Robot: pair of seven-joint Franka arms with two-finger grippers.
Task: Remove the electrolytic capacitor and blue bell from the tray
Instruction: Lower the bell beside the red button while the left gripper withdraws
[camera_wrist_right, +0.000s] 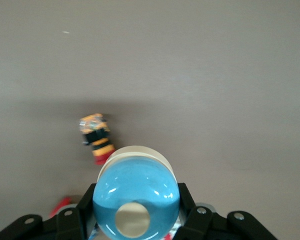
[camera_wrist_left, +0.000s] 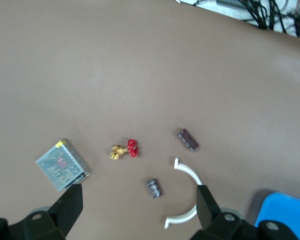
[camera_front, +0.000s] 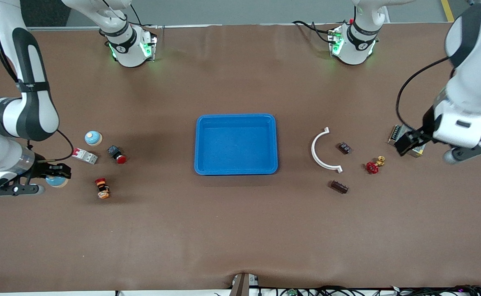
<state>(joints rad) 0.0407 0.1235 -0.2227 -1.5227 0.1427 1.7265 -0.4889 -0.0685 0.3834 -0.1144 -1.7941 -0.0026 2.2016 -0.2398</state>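
While right gripper (camera_front: 57,176) clamps blue bell (camera_wrist_right: 136,200) | tray (camera_front: 236,120) empty

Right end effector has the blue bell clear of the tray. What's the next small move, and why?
Probably lower it and release. The right end effector is shut on the blue bell, over bare table at the right arm's end; the tray looks empty. The left end effector, open, is moving.

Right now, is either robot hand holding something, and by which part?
The right gripper holds a blue bell by its dome's sides. The left gripper is open, holding nothing.
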